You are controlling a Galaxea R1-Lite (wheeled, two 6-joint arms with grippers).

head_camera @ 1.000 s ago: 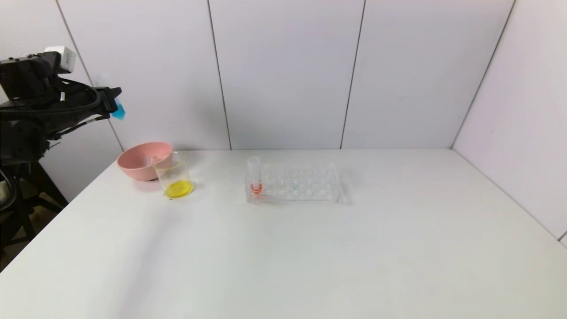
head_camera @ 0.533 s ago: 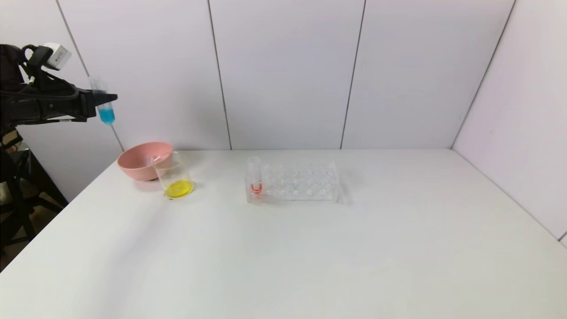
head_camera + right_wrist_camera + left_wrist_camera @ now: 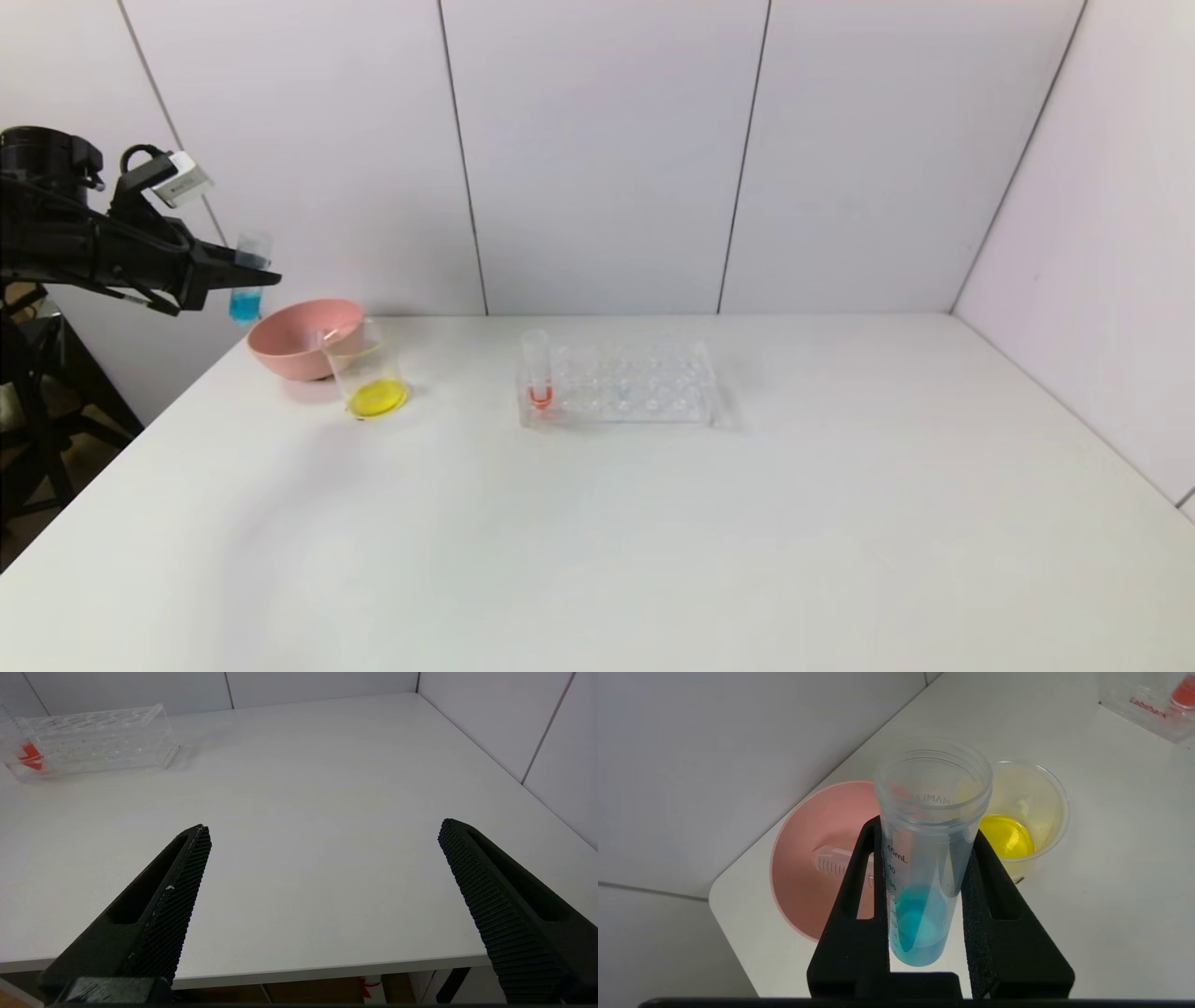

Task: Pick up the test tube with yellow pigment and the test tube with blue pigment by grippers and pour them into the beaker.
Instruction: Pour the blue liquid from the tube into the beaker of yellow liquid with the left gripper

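So over the last second I've swung my left gripper (image 3: 250, 277) down and in toward the pink bowl (image 3: 297, 338). A second ago it sat higher and further out to the side, with the test tube with blue pigment (image 3: 248, 278) tipped at an angle between the jaws, blue end poking out past them. Half a second ago it had levelled off, tube nearly straight up. Now the whole thing has dropped lower, so the tube hangs upright in the jaws just beside the bowl's rim, blue liquid settled at the bottom end, below the jaws.
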